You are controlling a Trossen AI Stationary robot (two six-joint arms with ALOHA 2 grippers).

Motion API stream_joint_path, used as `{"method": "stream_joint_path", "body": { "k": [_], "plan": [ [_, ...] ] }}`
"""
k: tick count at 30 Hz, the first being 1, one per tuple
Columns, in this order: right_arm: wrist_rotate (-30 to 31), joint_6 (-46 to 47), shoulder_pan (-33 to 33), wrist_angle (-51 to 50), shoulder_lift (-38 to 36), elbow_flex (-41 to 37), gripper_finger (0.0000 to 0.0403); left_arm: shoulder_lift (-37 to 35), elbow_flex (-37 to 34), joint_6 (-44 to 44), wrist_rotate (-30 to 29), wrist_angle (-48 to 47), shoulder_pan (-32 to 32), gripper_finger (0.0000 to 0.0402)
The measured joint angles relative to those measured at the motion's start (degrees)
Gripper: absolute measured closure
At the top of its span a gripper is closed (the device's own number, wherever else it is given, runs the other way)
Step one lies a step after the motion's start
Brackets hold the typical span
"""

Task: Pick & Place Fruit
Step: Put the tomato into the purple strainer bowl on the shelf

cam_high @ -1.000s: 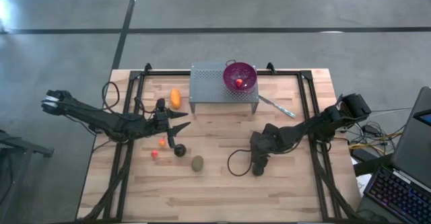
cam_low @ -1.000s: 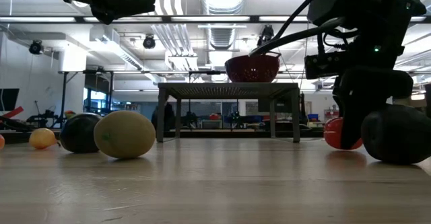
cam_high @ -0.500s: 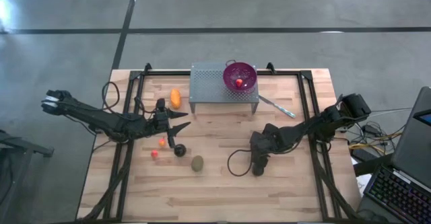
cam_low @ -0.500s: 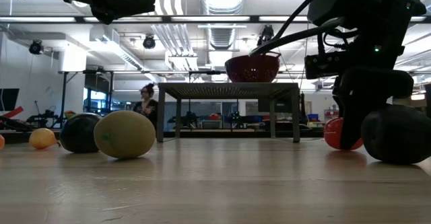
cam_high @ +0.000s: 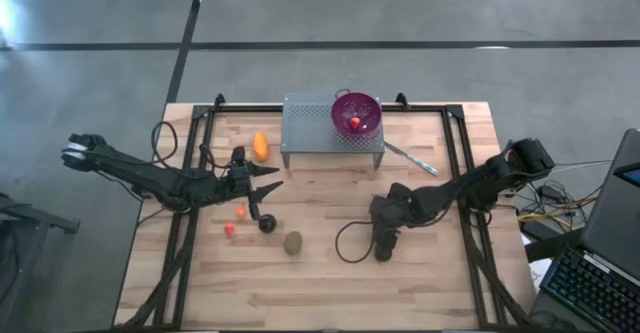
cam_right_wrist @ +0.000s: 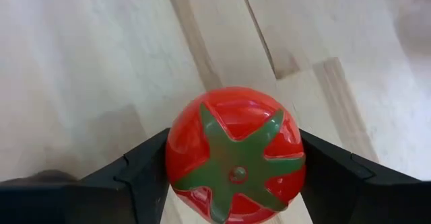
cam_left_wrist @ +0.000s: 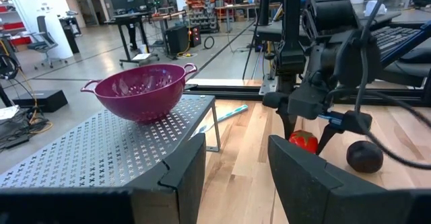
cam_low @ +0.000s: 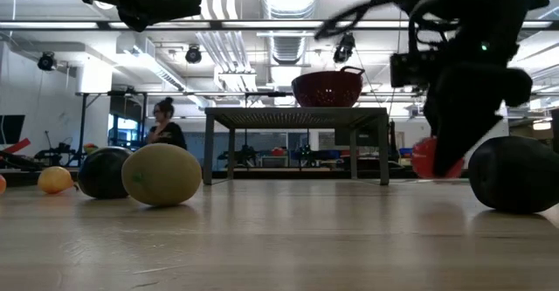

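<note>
While the right gripper (cam_right_wrist: 236, 177) has its jaws clamped on a red tomato (cam_right_wrist: 234, 153) at lower right of centre, the left gripper's (cam_left_wrist: 232, 173) jaws stand apart.

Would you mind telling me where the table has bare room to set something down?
The near strip of the table, below the green oval fruit and the right gripper, is bare. So is the middle between the metal rack and that oval. It is crowded on the left, where small fruits cluster by the left gripper, and around the right gripper's tomato.
</note>
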Motion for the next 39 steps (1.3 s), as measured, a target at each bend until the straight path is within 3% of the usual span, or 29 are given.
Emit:
{"method": "stream_joint_path", "body": {
  "k": [5,12,22,27,35,39],
  "plan": [
    [0.0,-3.7,0.0,-1.4,-0.9,3.9,0.0129,0.0,0.0,0.0,0.0,0.0,0.0,0.0234],
    [0.5,-9.5,-0.7,-6.3,-1.3,12.4,0.0150,0.0,0.0,0.0,0.0,0.0,0.0,0.0234],
    [3.5,-16.7,-3.1,-12.9,-1.3,23.9,0.0135,0.0,0.0,0.0,0.0,0.0,0.0,0.0234],
    [3.6,-20.0,-5.4,-14.9,-1.3,28.5,0.0149,0.0,0.0,0.0,0.0,0.0,0.0,0.0234],
    [3.6,-25.2,-11.4,-14.8,-1.3,33.2,0.0129,0.0,0.0,0.0,0.0,0.0,0.0,0.0234],
    [3.4,-26.4,-15.1,-15.0,-1.3,35.1,0.0141,0.0,0.0,0.0,0.0,0.0,0.0,0.0234]
  ]
}}
